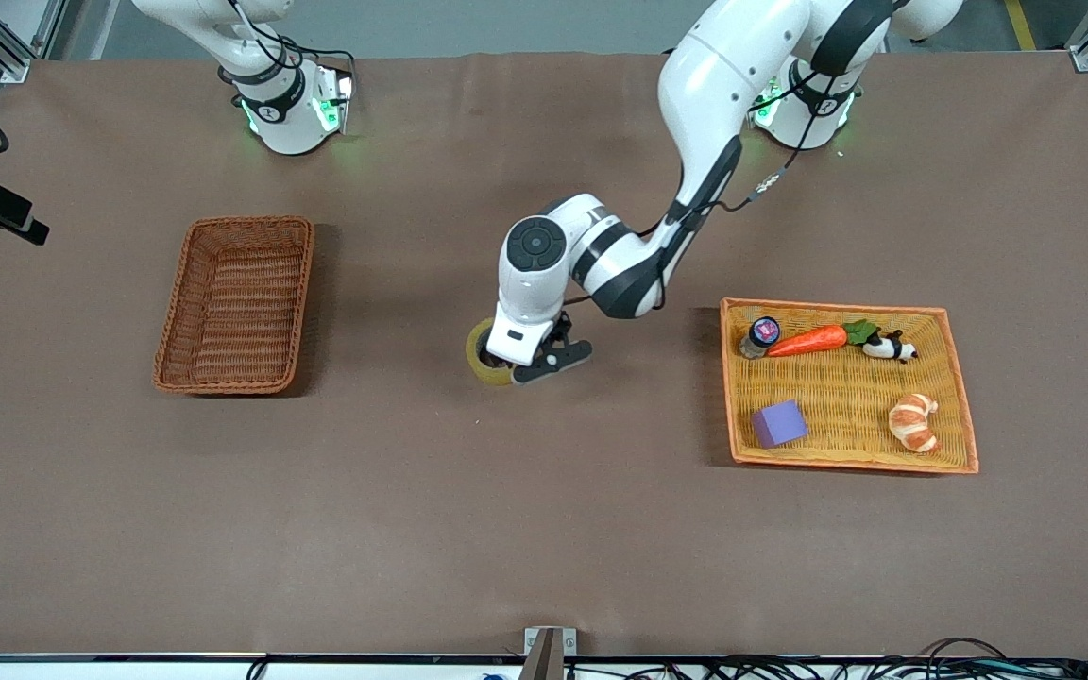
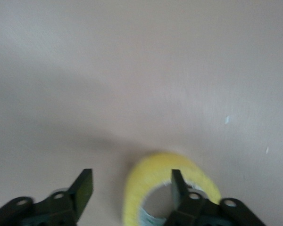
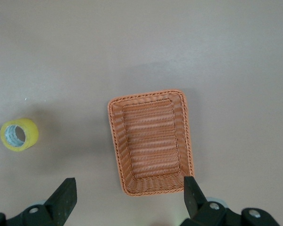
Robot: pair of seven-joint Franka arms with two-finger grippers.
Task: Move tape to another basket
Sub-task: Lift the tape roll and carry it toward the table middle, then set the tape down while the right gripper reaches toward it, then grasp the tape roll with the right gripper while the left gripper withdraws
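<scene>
The tape, a yellowish roll, lies on the brown table about midway between the two baskets. My left gripper is down at it and open. In the left wrist view the left gripper has one finger over the roll and the other outside the tape. The reddish-brown basket stands empty toward the right arm's end. My right gripper is open and empty, high over that basket. The right wrist view also shows the tape.
A flat orange-yellow tray toward the left arm's end holds a carrot, a purple block, a croissant, a panda figure and a small bottle. Bare table lies between the tape and the basket.
</scene>
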